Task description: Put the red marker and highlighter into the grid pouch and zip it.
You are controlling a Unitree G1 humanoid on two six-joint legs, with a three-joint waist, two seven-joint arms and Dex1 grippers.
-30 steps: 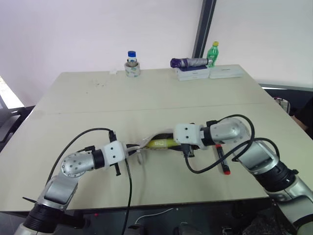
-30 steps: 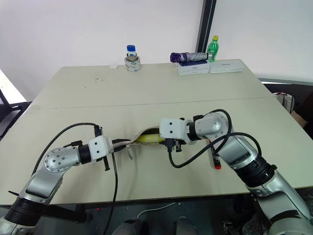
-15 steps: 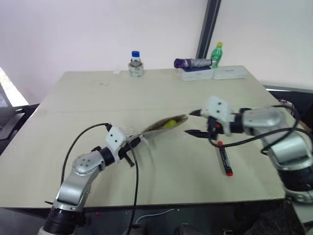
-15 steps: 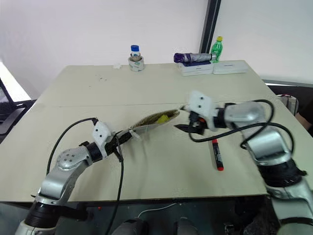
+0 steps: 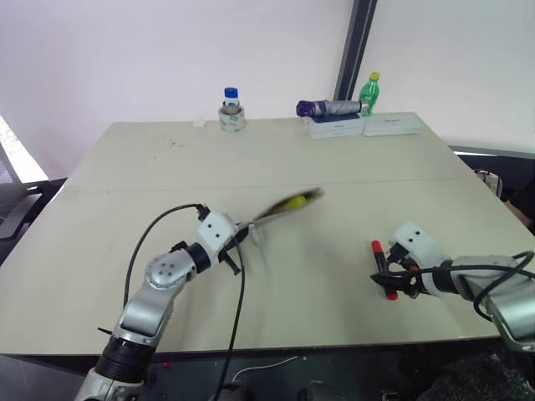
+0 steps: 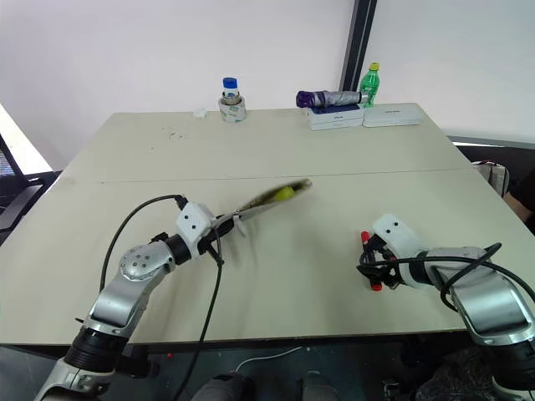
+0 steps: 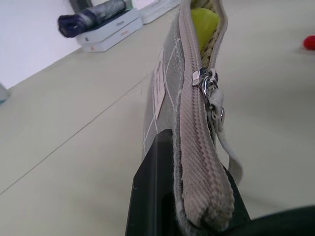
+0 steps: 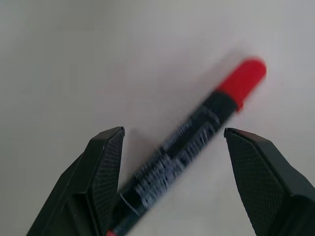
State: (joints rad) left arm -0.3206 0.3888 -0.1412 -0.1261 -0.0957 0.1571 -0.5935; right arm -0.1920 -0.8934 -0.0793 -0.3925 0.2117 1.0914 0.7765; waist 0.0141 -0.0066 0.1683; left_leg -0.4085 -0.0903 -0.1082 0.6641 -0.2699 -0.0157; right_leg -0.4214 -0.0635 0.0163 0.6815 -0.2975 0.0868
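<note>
My left gripper is shut on one end of the grid pouch and holds it off the table, tilted up to the right. The pouch is grey with white grid lines, a white label and a zip pull. The yellow highlighter sits inside its open far end. The red marker lies flat on the table at the right. My right gripper is open just above it, one finger on each side of the black barrel, not touching it.
Along the far edge of the beige table stand a blue-capped bottle on a tape roll, a folded purple umbrella on white boxes, and a green bottle. A black cable hangs from the left arm.
My right gripper left the pouch mouth, swung right and down over the red marker, and opened wider. My left gripper raised and rolled the pouch, with the highlighter still in it.
</note>
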